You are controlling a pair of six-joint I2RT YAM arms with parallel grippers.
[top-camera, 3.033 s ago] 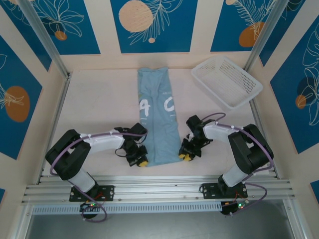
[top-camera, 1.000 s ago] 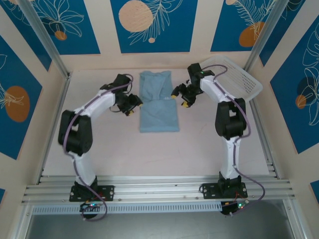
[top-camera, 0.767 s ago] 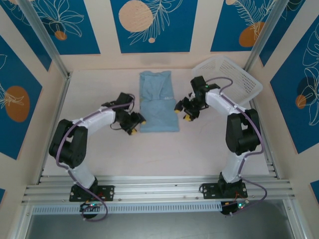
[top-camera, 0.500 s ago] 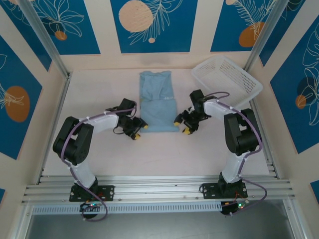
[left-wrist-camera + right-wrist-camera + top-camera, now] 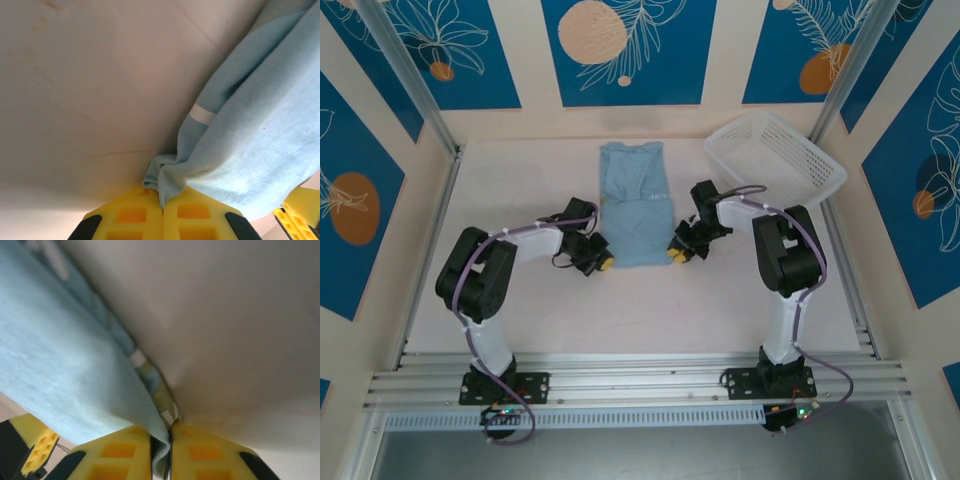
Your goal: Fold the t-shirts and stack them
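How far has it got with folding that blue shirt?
Done: the light sky-blue cotton t-shirt lies as a compact rectangle, its near part doubled over. In hand: the left claw and right claw are each shut on a near corner. Left: probably another fold, then stacking.

This is a robotics lab test cell rather than a home. A pale flat table (image 5: 520, 320) is boxed in by silver slotted aluminium posts (image 5: 407, 78) and cream walls carrying printed blue panels with white leaf outlines and orange discs (image 5: 620, 50). Two white-and-black jointed robot arms (image 5: 520, 243) are bolted to a silver aluminium rail (image 5: 640, 380) at the near edge, with purple cables (image 5: 525, 232) along them and small lit circuit boards (image 5: 500, 412) below their bases. A light sky-blue cotton t-shirt (image 5: 635, 200) and a white perforated plastic basket (image 5: 775, 160) lie on the table
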